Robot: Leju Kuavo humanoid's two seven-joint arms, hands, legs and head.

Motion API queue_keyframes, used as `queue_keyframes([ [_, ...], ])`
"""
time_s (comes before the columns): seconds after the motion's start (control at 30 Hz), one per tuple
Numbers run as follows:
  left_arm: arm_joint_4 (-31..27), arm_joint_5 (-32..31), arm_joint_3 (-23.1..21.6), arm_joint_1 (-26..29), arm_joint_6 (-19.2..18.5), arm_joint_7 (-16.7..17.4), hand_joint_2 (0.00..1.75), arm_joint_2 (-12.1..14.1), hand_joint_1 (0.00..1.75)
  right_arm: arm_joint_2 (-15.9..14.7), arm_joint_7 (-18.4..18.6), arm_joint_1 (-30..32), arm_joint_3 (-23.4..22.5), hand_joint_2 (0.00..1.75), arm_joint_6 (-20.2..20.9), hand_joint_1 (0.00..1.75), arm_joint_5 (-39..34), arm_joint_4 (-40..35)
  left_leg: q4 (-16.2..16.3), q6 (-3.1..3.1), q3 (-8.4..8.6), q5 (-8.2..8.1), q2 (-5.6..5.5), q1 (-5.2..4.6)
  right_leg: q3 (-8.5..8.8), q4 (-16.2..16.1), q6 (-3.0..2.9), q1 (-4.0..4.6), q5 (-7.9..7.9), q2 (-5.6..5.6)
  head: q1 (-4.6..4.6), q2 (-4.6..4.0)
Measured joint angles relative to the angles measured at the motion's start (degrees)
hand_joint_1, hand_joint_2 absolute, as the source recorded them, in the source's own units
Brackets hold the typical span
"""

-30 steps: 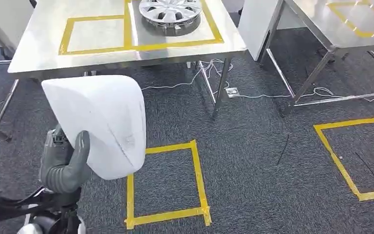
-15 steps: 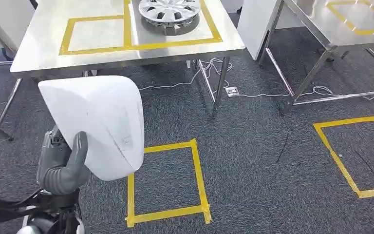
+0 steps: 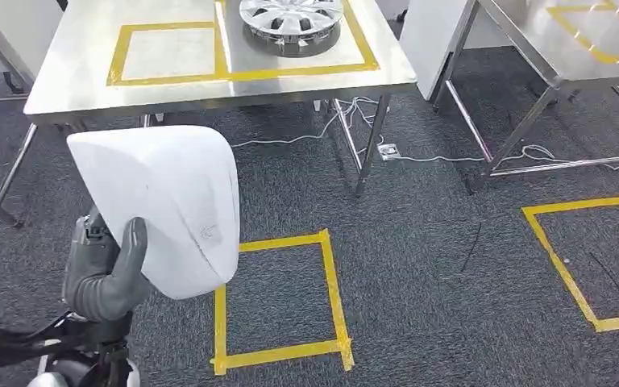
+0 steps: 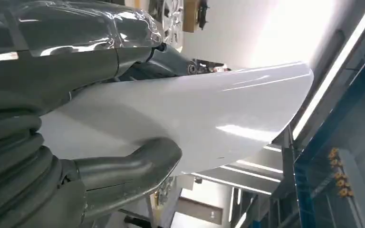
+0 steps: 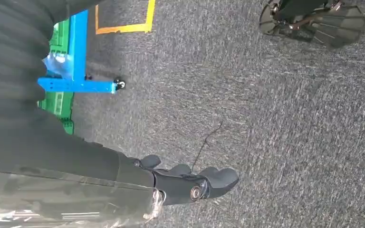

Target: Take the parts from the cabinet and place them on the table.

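Left hand [image 3: 105, 278]: at 7 o'clock, nearest the camera; thumb and fingers closed round the lower edge of the white part [image 3: 165, 205].
White part: rises from the hand toward 12 o'clock, clear of the floor.
Right hand [image 5: 190, 183]: hangs over carpet, fingers loosely curled, holding nothing.
Table [image 3: 64, 81]: at 11 o'clock, well apart; an empty yellow tape square [image 3: 169, 52] beside a hubcap [image 3: 290, 18].
Technique: carry the part level, keep the grip firm, set it inside the empty square.
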Motion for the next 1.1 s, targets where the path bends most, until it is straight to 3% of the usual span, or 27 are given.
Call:
queue_keyframes([
  [0.07, 0.0, 0.0, 0.0, 0.0, 0.0, 0.0, 1.75, 0.0, 1.75, 0.0, 0.0, 0.0, 0.0, 1.75, 0.0, 0.0, 0.0, 0.0, -0.2, -0.09, 0.15, 0.19, 0.01, 0.27, 0.06, 0.4, -1.31, 0.11, -0.39, 0.0, 0.04, 0.0],
  [0.1, 0.0, 0.1, 0.0, 0.0, 0.0, 0.0, 1.75, 0.0, 1.75, 0.0, 0.0, 0.0, 0.0, 1.75, 0.0, 0.0, 0.0, 0.0, -0.2, -0.08, 0.14, 0.18, -0.03, 0.27, 0.08, 0.3, -1.51, 0.15, -0.37, -0.01, 0.04, 0.0],
  [0.4, 0.0, 0.1, 0.0, 0.0, 0.0, 0.0, 1.75, 0.0, 1.75, 0.0, 0.0, -0.1, 0.0, 1.75, -0.1, 0.0, 0.0, 0.0, -0.2, 0.07, 0.14, 0.06, -0.14, 0.18, 0.13, 0.2, -1.43, 0.14, -0.36, -0.11, 0.11, 0.0],
  [0.43, 0.0, 0.1, 0.0, 0.0, 0.0, 0.0, 1.75, 0.0, 1.75, 0.0, 0.0, -0.1, 0.0, 1.75, -0.1, 0.0, 0.0, 0.0, -0.2, 0.08, 0.14, 0.05, -0.14, 0.16, 0.13, 0.2, -1.23, 0.14, -0.36, -0.11, 0.11, 0.0],
  [0.47, 0.0, 0.1, 0.0, 0.0, 0.0, 0.0, 1.75, 0.0, 1.75, 0.0, 0.0, -0.1, 0.0, 1.75, -0.1, 0.0, 0.0, 0.0, 0.0, 0.62, 0.1, -0.23, -0.27, -0.22, 0.32, -0.4, -0.01, -0.08, -0.06, -0.3, 0.11, 0.0],
  [0.5, 0.0, 0.1, 0.0, 0.0, 0.0, 0.0, 1.75, 0.0, 1.75, 0.1, 0.0, -0.2, 0.0, 1.75, 0.0, 0.0, 0.0, 0.0, -0.1, 0.75, 0.02, -0.13, -0.27, -0.24, 0.35, -0.6, 0.68, -0.1, 0.04, -0.51, 0.07, 0.0],
  [0.57, -0.1, 0.1, 0.0, 0.0, 0.0, 0.0, 1.75, 0.0, 1.75, 0.0, -0.1, -0.2, 0.0, 1.75, 0.0, 0.0, 0.0, 0.0, -1.3, 1.23, 0.78, 0.54, -0.34, 0.45, 0.25, 0.2, 0.98, -0.03, -0.69, -0.27, 0.07, 0.0],
  [0.6, -0.1, 0.1, 0.0, -0.1, 0.0, 0.0, 1.75, 0.0, 1.75, 0.0, -0.1, -0.2, 0.0, 1.75, 0.0, 0.0, 0.0, 0.0, -1.6, 1.34, 1.05, 0.59, -0.39, 0.54, -0.77, 2.4, 0.86, -0.03, -2.26, -0.08, 0.17, 0.0],
  [0.67, -0.1, 0.1, 0.0, -0.1, 0.0, 0.1, 1.75, 0.0, 1.75, 0.0, -0.1, -0.2, 0.0, 1.75, 0.1, 0.0, 0.0, 0.0, -1.6, 1.41, 1.15, 0.57, -0.69, 0.49, -5.42, 11.8, 0.75, -0.09, -6.77, -0.06, 0.28, 0.0],
  [0.7, -0.1, 0.1, 0.0, -0.1, 0.0, 0.2, 1.75, 0.0, 1.75, 0.0, -0.1, -0.2, 0.0, 1.75, 0.1, 0.0, 0.0, 0.0, -1.6, 1.37, 1.16, 0.55, -0.94, 0.44, -7.65, 15.8, 0.73, -0.08, -7.97, -0.02, 0.28, 0.0],
  [0.73, -0.1, 0.1, 0.0, -0.1, 0.0, 0.2, 1.75, 0.0, 1.75, 0.0, -0.1, -0.1, 0.0, 1.75, 0.1, 0.0, 0.0, 0.0, -1.5, 1.29, 1.2, 0.5, -1.26, 0.42, -8.91, 17.8, 0.64, -0.08, -7.97, 0.02, 0.31, 0.0],
  [0.77, -0.1, 0.1, 0.0, 0.0, 0.0, 0.2, 1.75, 0.0, 1.75, 0.0, -0.1, -0.1, 0.0, 1.75, 0.1, 0.0, 0.0, 0.0, -1.5, 1.13, 1.43, 0.39, -1.79, 0.42, -8.8, 17.1, 0.44, -0.08, -6.35, 0.06, 0.28, 0.0],
  [0.8, -0.1, 0.1, 0.0, -0.1, 0.0, 0.2, 1.75, 0.0, 1.75, 0.1, -0.1, -0.1, 0.0, 1.75, 0.1, 0.0, 0.0, 0.0, -1.5, 0.9, 1.68, 0.24, -2.3, 0.42, -7.69, 14.0, 0.2, -0.09, -3.81, 0.14, 0.31, 0.0],
  [0.83, -0.1, 0.1, 0.0, 0.0, 0.0, 0.2, 1.75, 0.0, 1.75, 0.1, -0.1, -0.1, 0.0, 1.75, 0.1, 0.0, 0.0, 0.0, -1.5, 0.66, 2.03, 0.08, -2.91, 0.42, -5.77, 9.5, -0.06, -0.09, -0.81, 0.56, 0.28, 0.0],
  [0.87, -0.1, 0.1, 0.0, -0.1, -0.1, 0.2, 1.75, 0.0, 1.75, 0.1, -0.1, -0.1, 0.0, 1.75, 0.1, 0.0, 0.0, 0.0, -1.5, 0.32, 2.46, -0.15, -3.44, 0.45, -3.42, 4.1, -0.39, -0.09, 2.21, 1.74, 0.33, 0.0],
  [0.9, -0.1, 0.1, 0.0, 0.0, -0.1, 0.2, 1.75, 0.0, 1.75, 0.0, -0.1, -0.1, 0.0, 1.75, 0.1, 0.0, 0.0, 0.0, -1.6, 0.08, 2.39, -0.29, -3.83, 0.64, -2.32, 2.2, -0.71, -0.25, 1.57, 4.41, 0.18, 0.0],
  [0.93, -0.1, 0.2, 0.0, -0.4, -0.1, 0.3, 1.75, 0.0, 1.75, 0.0, -0.1, -0.1, 0.0, 1.75, 0.1, 0.0, 0.0, 0.0, -1.2, -0.37, 1.91, -0.27, -4.57, 0.73, -2.12, 1.3, -0.84, -0.18, 1.61, 5.04, 0.0, 0.0],
  [0.97, -0.1, 0.2, 0.0, -0.3, -0.2, 0.3, 1.75, 0.0, 1.75, 0.0, -0.1, -0.1, 0.0, 1.75, 0.1, 0.0, 0.0, 0.0, -1.2, -0.82, 1.47, -0.08, -4.99, 1.0, -1.92, 0.9, -0.93, 0.03, 1.1, 4.32, 0.39, 0.0],
  [1.07, -0.2, 0.2, -0.1, -0.3, -0.2, 0.3, 1.75, 0.0, 1.75, 0.0, -0.1, 0.1, 0.0, 1.75, 0.0, 0.0, 0.0, 0.0, -1.9, -2.05, 1.42, 0.14, -6.51, 1.2, -1.69, 0.2, -1.5, 0.07, 1.1, 2.83, 0.37, 0.0],
  [1.1, -0.1, 0.2, -0.1, -0.3, -0.2, 0.3, 1.75, 0.0, 1.75, 0.0, -0.1, 0.0, 0.0, 1.75, 0.0, 0.0, 0.0, 0.0, -1.6, -1.77, 1.88, 0.69, -5.31, 0.98, -1.48, -0.2, -0.68, 0.41, 0.97, 2.57, 0.37, 0.0],
])
